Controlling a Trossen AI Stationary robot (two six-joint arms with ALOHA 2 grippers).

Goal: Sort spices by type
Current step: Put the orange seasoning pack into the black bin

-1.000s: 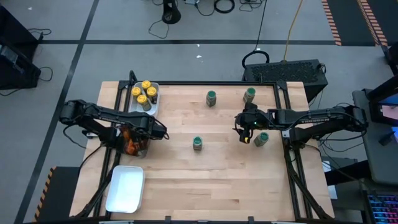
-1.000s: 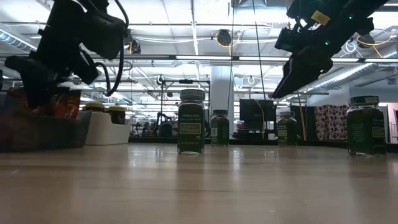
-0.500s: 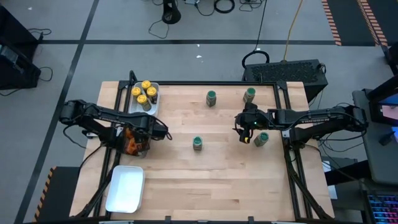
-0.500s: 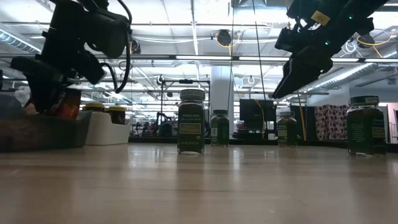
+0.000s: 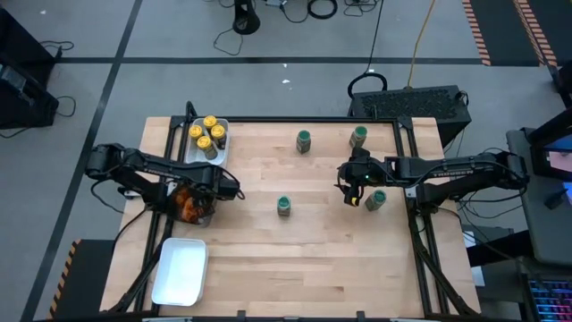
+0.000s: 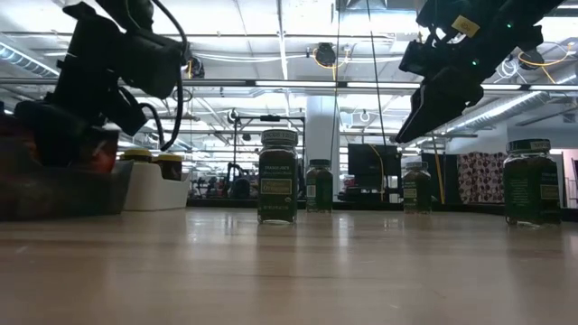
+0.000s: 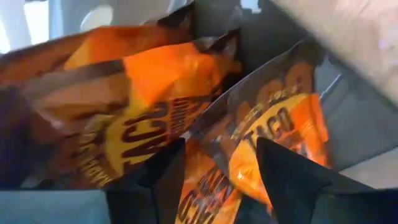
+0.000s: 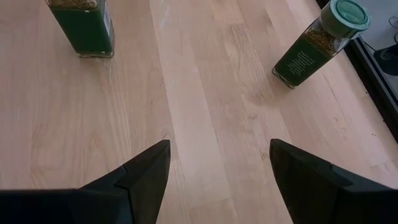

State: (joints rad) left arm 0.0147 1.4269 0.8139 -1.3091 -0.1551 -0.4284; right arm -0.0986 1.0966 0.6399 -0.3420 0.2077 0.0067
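Orange packets (image 7: pixel 186 118) fill left wrist view, overhead mostly hidden by left gripper (image 5: pixel 195 202)

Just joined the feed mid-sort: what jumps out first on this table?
The orange taco packets heaped in the dark tray at the table's left edge, with the left gripper right over them. Next, four green-lidded jars scattered across the right half, and the yellow-lidded jars packed together in a white tray at the far left corner.
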